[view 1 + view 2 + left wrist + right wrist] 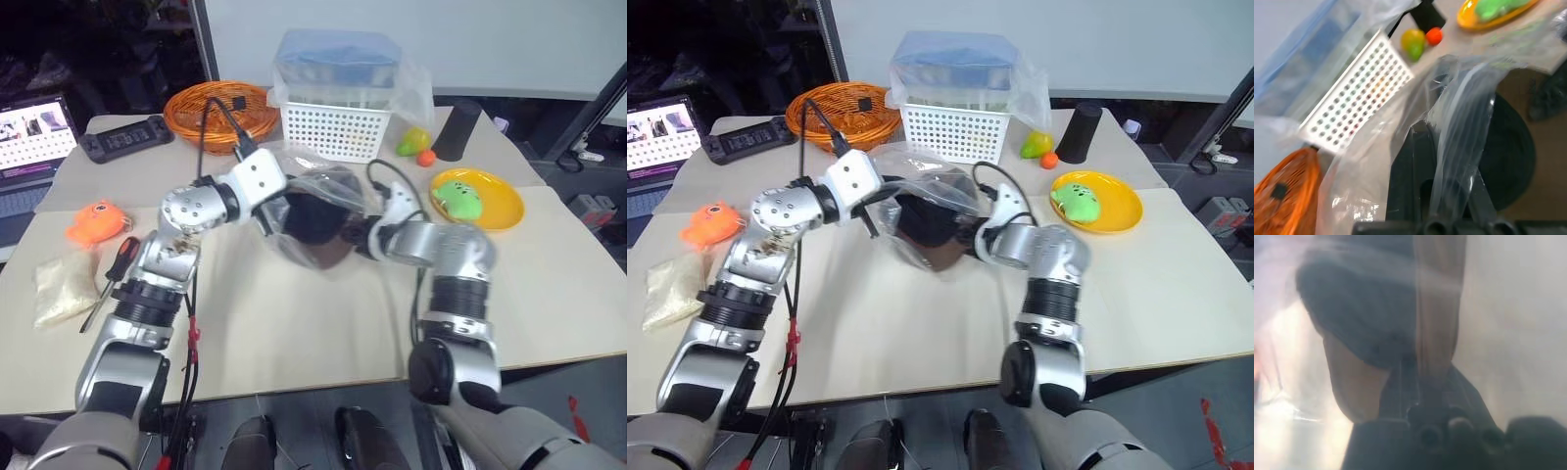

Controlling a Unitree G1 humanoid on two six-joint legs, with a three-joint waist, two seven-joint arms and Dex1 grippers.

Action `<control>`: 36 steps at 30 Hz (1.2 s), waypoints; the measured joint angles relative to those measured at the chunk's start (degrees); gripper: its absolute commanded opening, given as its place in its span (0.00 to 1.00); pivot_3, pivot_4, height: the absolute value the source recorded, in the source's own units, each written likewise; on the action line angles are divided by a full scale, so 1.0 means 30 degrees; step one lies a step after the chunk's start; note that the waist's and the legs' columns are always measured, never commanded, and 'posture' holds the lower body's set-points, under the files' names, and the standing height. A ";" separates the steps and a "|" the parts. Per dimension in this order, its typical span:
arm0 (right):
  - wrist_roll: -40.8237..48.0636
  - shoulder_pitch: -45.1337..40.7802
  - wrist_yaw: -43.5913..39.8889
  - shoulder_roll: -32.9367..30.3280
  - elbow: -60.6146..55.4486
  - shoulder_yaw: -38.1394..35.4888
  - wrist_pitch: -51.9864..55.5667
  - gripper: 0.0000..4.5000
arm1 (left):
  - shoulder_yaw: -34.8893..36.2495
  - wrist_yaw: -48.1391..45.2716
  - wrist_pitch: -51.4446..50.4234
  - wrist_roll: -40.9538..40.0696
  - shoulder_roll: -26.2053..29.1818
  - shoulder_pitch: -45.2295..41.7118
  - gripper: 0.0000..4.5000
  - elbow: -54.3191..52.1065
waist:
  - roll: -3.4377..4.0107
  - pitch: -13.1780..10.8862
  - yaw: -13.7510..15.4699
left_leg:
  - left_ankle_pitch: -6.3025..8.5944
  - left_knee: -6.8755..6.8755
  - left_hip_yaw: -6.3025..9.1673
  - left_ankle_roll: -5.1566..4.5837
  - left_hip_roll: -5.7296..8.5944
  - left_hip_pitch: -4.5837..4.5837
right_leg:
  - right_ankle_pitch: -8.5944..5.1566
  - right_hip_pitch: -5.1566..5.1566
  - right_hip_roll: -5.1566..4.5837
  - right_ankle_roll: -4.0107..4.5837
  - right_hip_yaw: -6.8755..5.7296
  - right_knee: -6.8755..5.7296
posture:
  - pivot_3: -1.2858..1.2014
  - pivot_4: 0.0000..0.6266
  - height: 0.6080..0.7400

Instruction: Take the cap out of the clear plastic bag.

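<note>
Cap inside clear plastic bag; left claw pinching bag; right claw closed at bag.

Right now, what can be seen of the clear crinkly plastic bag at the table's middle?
The clear crinkly plastic bag is glossy and creased, bunched up and lifted off the beige table. The dark fabric cap sits inside. The left gripper pinches its film shut; the right gripper is shut at its other side.
</note>
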State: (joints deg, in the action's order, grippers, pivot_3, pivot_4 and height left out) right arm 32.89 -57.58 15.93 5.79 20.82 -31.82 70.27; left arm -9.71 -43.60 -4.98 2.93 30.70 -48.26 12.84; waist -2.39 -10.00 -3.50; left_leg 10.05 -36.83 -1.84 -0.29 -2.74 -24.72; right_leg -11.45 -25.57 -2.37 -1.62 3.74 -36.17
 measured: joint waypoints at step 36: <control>1.9058 0.3571 1.0812 -0.1195 -0.3705 0.4536 0.4311 0.02 | -0.0622 0.0634 -0.2602 0.0163 -0.1939 0.2745 0.00 -0.3341 | 0.0007 0.0000 -0.0145 | -0.0042 -0.0025 0.0015 -0.0067 0.0010 -0.0184 | 0.0057 -0.0160 -0.0017 0.0011 -0.0012 -0.0001 | 0.52 0.24 1.00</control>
State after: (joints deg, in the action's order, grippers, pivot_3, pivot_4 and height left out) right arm 90.07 -46.87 48.37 2.21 9.71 -18.21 83.20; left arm -11.58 -41.70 -12.78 3.41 24.88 -40.03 2.81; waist -2.37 -10.00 -3.94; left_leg 9.92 -36.91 -1.80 -0.50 -2.71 -25.27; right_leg -11.28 -26.04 -2.42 -1.58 3.71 -36.17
